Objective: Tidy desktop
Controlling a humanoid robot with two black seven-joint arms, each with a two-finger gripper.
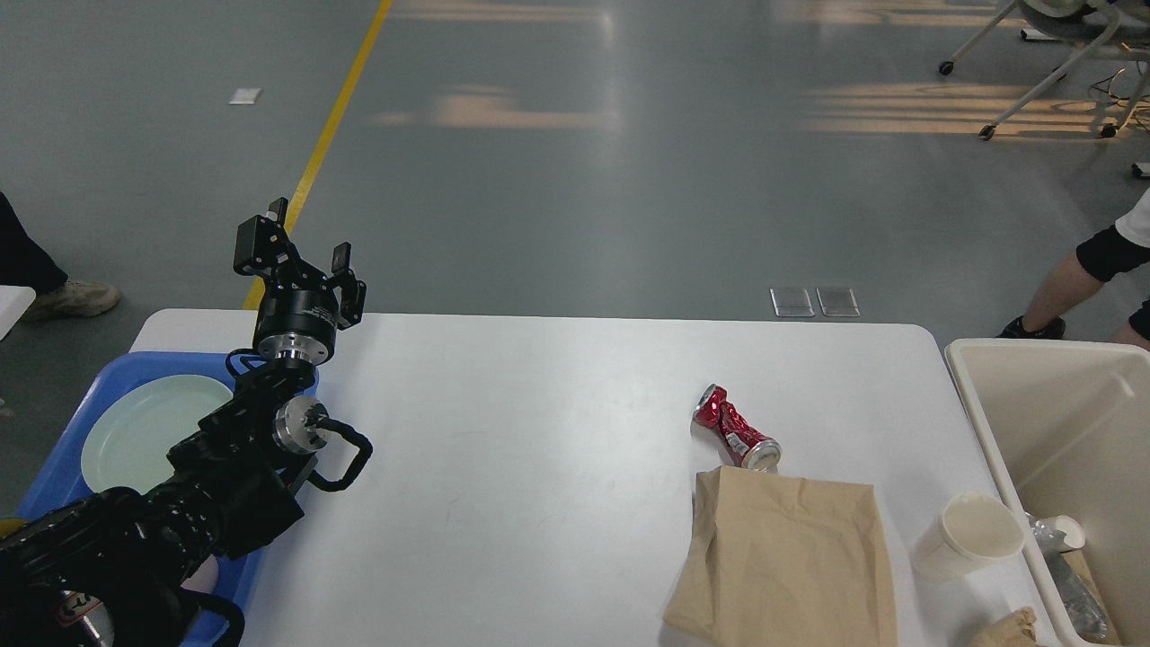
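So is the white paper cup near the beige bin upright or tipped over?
Upright. The white paper cup stands on the white desktop, its open mouth facing up, beside the beige rectangular bin.

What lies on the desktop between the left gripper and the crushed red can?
Nothing: in the head view, bare desktop separates the left gripper from the can.

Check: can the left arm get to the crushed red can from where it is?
Probably, with a long reach. Left gripper is raised, fingers apart, at the far-left edge; bare desktop lies between it and the can.
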